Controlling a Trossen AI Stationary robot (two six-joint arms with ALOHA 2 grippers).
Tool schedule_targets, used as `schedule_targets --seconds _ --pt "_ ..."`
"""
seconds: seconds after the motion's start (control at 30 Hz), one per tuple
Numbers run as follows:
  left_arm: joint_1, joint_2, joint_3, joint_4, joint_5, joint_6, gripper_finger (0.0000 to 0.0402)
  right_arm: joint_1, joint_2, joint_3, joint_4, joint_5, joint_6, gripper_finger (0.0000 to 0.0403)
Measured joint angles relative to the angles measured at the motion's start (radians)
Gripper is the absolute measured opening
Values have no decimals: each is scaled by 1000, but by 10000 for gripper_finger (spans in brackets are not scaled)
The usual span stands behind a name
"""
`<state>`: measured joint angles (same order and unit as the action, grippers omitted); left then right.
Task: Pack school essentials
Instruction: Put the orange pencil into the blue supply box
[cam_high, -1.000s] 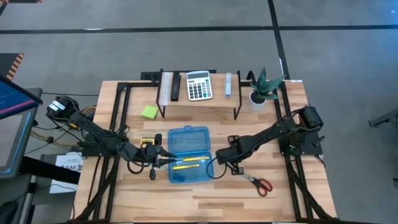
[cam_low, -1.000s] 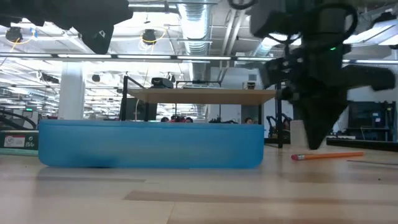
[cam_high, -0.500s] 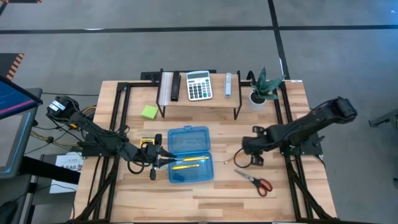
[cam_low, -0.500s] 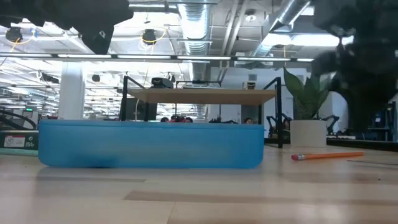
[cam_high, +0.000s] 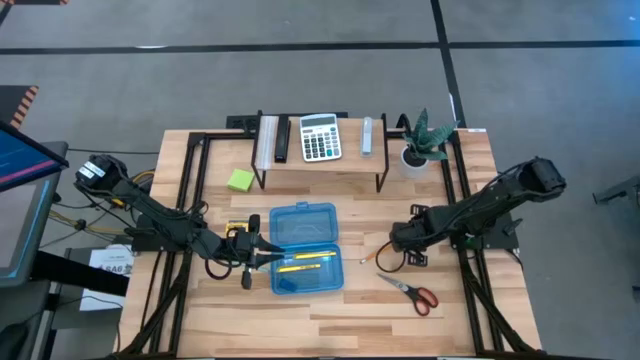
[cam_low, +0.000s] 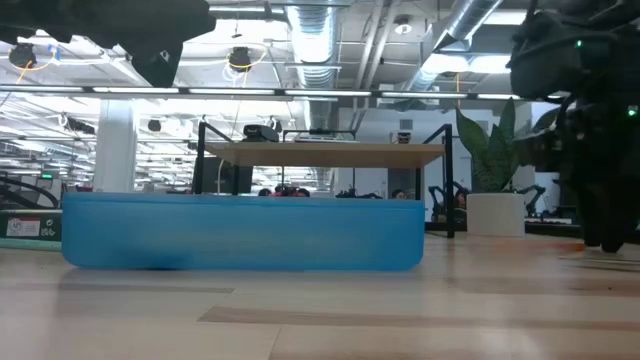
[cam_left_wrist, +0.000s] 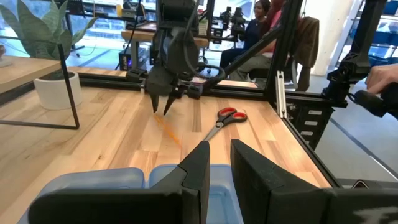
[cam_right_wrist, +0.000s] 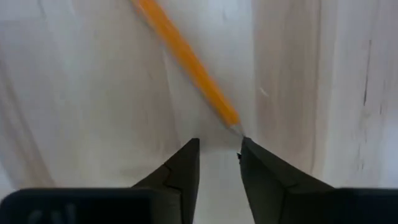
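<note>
Scissors (cam_high: 412, 292) lie right of the case (cam_high: 304, 247).

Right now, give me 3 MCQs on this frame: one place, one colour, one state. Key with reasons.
1. Where is the calculator?
A. On the raised shelf at the far side of the table
B. Inside the blue case
C. Beside the scissors

2. What colour are the handles of the scissors?
A. Blue
B. Red
C. Green

3. What state is the blue case in?
A. Closed, lid shut
B. Open, with pencils inside
C. Tipped on its side

Key:
1 A: the high view shows it on the shelf between a dark strip and a pale bar.
2 B: the left wrist view and the high view both show red loops.
3 B: the high view shows both halves lying flat, yellow pencils in the near half.
</note>
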<state>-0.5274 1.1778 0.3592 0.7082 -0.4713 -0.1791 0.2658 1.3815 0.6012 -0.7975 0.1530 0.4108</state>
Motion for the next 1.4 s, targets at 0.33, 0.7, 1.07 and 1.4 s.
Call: schedule_targets --seconds 0.33,0.7,1.07,1.4 --pt "0 0 0 -3 0 0 50 0 54 4 21 10 -2 153" --pt "0 0 0 -2 0 -1 50 -29 20 0 38 18 -3 146" --pt "0 0 0 -3 1 -1 50 -110 26 1 66 2 -24 139" --pt "0 0 0 -3 1 -1 50 -159 32 1 88 -22 -27 125"
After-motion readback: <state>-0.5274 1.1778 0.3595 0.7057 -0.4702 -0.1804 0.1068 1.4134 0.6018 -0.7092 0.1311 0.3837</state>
